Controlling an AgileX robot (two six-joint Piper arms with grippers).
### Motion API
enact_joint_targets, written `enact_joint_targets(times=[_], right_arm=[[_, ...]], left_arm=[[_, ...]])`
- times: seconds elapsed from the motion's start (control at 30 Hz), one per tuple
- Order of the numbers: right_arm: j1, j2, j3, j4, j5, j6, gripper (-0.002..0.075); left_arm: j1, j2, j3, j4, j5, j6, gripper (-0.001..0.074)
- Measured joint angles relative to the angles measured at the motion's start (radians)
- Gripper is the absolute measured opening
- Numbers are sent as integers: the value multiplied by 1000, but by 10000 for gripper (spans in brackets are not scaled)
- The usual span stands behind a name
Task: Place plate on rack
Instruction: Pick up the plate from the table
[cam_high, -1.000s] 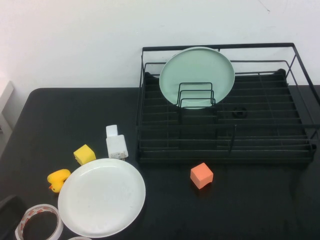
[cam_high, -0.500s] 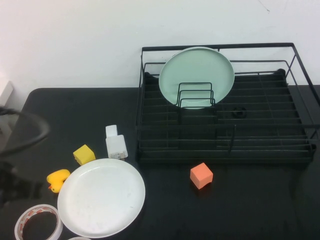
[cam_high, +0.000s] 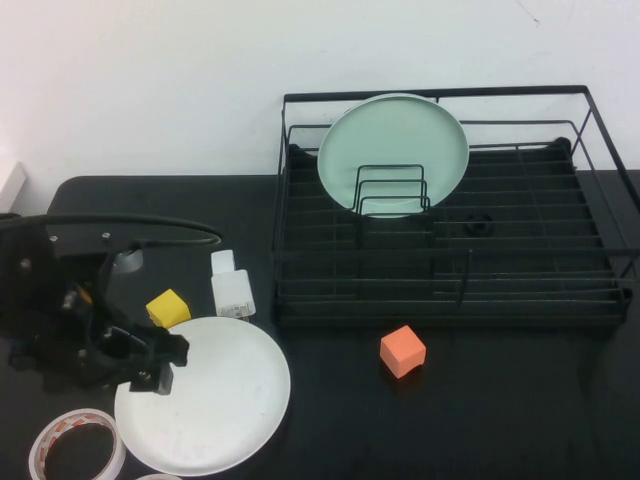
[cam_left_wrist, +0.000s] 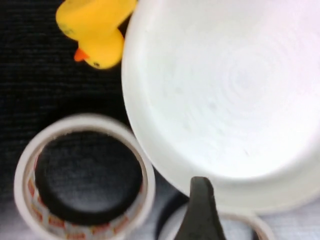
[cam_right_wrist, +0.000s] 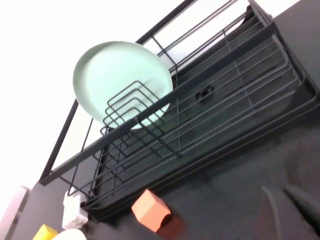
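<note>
The white plate (cam_high: 215, 395) lies flat on the black table at the front left; it also fills much of the left wrist view (cam_left_wrist: 235, 90). The black wire rack (cam_high: 430, 310) stands at the back right and holds a mint-green plate (cam_high: 395, 140) upright in its dividers. My left gripper (cam_high: 165, 365) hovers open over the white plate's left rim; one dark finger (cam_left_wrist: 200, 205) shows at the rim. My right gripper (cam_right_wrist: 287, 202) is out of the high view, high over the table in front of the rack (cam_right_wrist: 200, 85), shut and empty.
An orange cube (cam_high: 403, 351) sits in front of the rack. A yellow cube (cam_high: 168, 307) and a white adapter (cam_high: 232, 290) lie behind the plate. A tape roll (cam_high: 78, 445) lies at the front left. A yellow duck (cam_left_wrist: 95, 30) sits beside the plate, under my left arm.
My left arm has come in from the left edge and now reaches over the white plate's left rim, covering the duck in the high view. Plate and rack have not moved.
</note>
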Motion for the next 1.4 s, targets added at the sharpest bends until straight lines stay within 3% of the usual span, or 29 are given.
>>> enact_joint_targets(times=[0.3,0.87,1.4], right_arm=[[0,0,0,13,21,-22,5],[0,0,0,21,21,-40,5],[0,0,0,22,21,-40,5]], left_arm=[[67,161,0,-2,-109,-24,452],[70,337,-3,0,-268,-28,406],[70,249,-35,33,-225,-37,406]])
